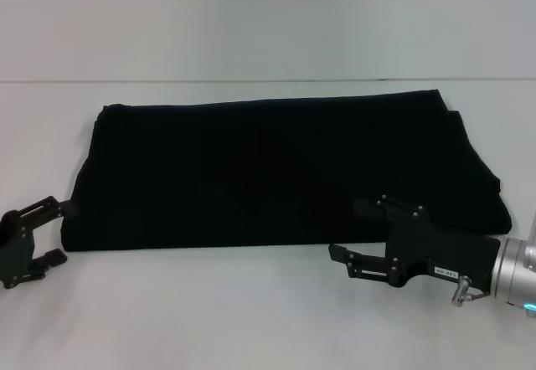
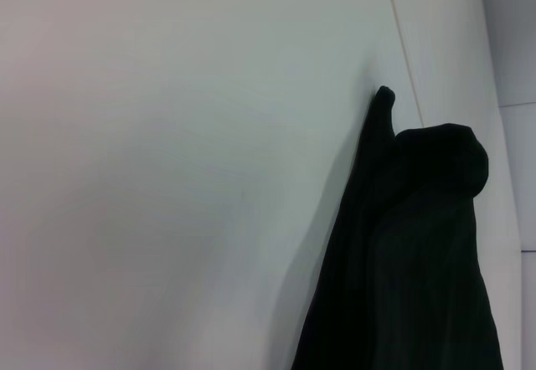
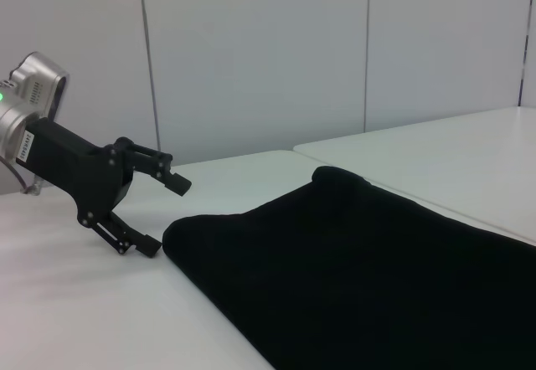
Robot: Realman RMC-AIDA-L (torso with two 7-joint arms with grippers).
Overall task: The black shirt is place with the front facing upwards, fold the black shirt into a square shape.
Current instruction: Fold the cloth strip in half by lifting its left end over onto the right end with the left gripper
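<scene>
A: What surface is seen, and what lies around it?

B: A plain white table (image 1: 251, 311) is seen, backed by a pale panelled wall (image 3: 251, 52); a seam between two tabletops is visible in the right wrist view.

A: Where is the black shirt found?

B: The black shirt (image 1: 276, 169) is laid flat across the middle of the table as a wide folded band, with one edge toward the wall and one toward the robot. No lettering or label is shown on it. In the left wrist view a bunched corner of it (image 2: 419, 244) is seen resting on the white surface.

A: How are the grippers placed?

B: The left gripper (image 1: 54, 232) is held at the shirt's near-left corner, its upper finger against the cloth edge; its jaws are spread apart, with nothing between them. The right gripper (image 1: 347, 232) is positioned at the shirt's near edge toward the right, jaws likewise parted, the upper finger over the cloth and the lower over bare table.

A: Is anything found in the way?

B: Only the shirt's own folded edge is found between the two grippers.
</scene>
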